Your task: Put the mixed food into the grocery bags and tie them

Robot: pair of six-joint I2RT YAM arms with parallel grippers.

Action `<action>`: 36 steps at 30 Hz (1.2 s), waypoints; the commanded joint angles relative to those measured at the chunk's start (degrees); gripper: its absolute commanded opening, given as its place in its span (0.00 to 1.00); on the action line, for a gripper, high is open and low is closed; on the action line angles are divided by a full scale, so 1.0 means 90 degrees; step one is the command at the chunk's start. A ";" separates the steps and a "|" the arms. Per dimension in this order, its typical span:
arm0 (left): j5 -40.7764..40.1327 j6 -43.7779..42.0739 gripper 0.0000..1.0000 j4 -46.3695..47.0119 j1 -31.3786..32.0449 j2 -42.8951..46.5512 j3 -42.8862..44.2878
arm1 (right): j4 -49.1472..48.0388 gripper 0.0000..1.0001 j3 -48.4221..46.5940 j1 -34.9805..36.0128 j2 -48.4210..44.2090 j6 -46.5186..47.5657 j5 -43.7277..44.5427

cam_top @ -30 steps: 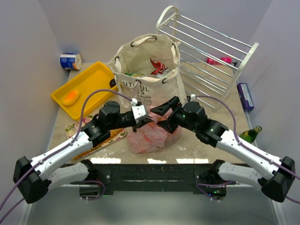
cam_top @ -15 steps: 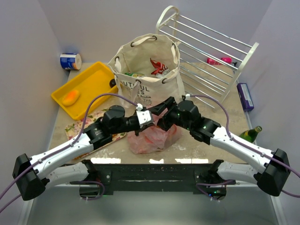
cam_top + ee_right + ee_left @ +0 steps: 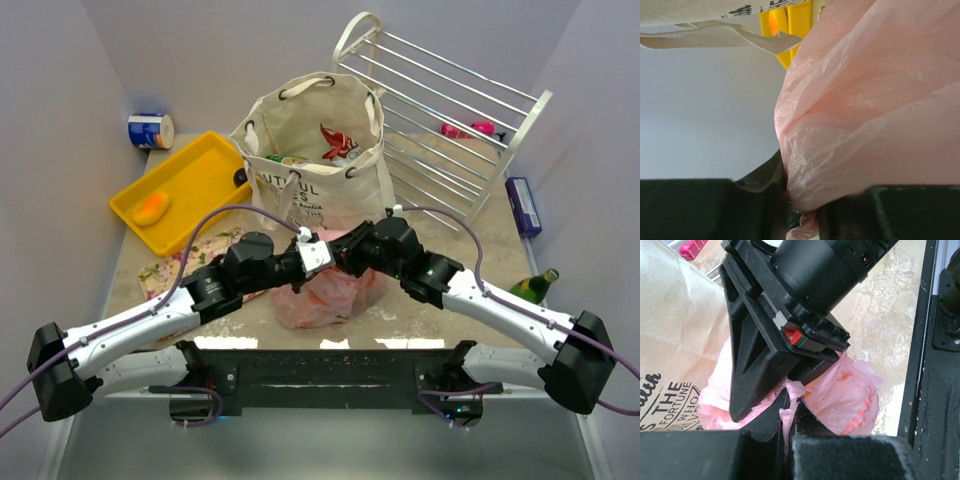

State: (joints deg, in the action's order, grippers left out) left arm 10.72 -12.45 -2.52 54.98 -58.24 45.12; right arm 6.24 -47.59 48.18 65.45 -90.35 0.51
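**While the left jaws pinch the pink bag, clutter rings the counter**

Where the counter (image 3: pixel 400 308) meets the far-left wall, a blue-and-white can (image 3: pixel 150 131) sits just behind a yellow tray (image 3: pixel 195 175), which holds one orange fruit (image 3: pixel 151 208). Nearer the front lies a patterned mat (image 3: pixel 158 272), partly covered by the left arm (image 3: pixel 150 315) as it reaches towards the centre. The left jaws are closed almost completely on a thin twisted strand of the pink plastic bag (image 3: pixel 850 400). In the left wrist view, the bulky black wrist of the right arm (image 3: pixel 820 270) looms directly overhead and hides most of the bag's top.

That bag (image 3: pixel 325 290) rests on the counter at the centre front, pressed against the canvas tote (image 3: pixel 320 190) standing upright right behind it. A red cookie packet (image 3: pixel 335 140) and a bit of green packaging (image 3: pixel 285 159) show in the tote's open mouth.

From the other side, the right jaws are still closing on a gathered fold of the same pink plastic, meeting the left jaws above the bag. Pink film fills much of the right wrist view. Further right, a white wire rack (image 3: pixel 450 110) leans at the back over a small pink item (image 3: pixel 470 129). A purple box (image 3: pixel 522 205) lies by the right wall and a green bottle (image 3: pixel 535 287) beside the right forearm.
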 commanded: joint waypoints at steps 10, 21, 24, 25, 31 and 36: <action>-0.0263 0.1343 0.84 0.0554 0.0239 0.0532 0.0270 | -0.1786 0.00 0.0512 0.0086 -0.0465 0.0486 -0.0067; -0.0527 0.3130 0.97 -0.0305 -0.0630 0.1891 0.0270 | -0.1846 0.00 0.0883 0.0066 -0.1198 0.1561 0.0265; -0.0459 0.3569 0.91 -0.0189 -0.0777 0.1764 -0.0090 | -0.1953 0.00 0.1020 0.0047 -0.1344 0.1669 0.0256; -0.0304 0.3716 0.85 -0.0043 -0.0787 0.1754 -0.0266 | -0.2059 0.00 0.1069 0.0047 -0.1354 0.1708 0.0226; 0.0575 0.4556 0.62 0.1480 -0.0767 0.1803 -0.1729 | -0.2617 0.00 0.1275 0.0047 -0.1413 0.1796 -0.0037; 0.0733 0.5103 0.56 0.2496 -0.0563 0.1862 -0.2405 | -0.2393 0.00 0.1265 0.0047 -0.1637 0.1942 -0.0028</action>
State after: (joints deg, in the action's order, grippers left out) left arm 13.98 27.57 8.01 48.40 -42.74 26.55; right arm -11.38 -35.86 48.73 53.60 -75.44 0.34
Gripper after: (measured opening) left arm 0.562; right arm 0.023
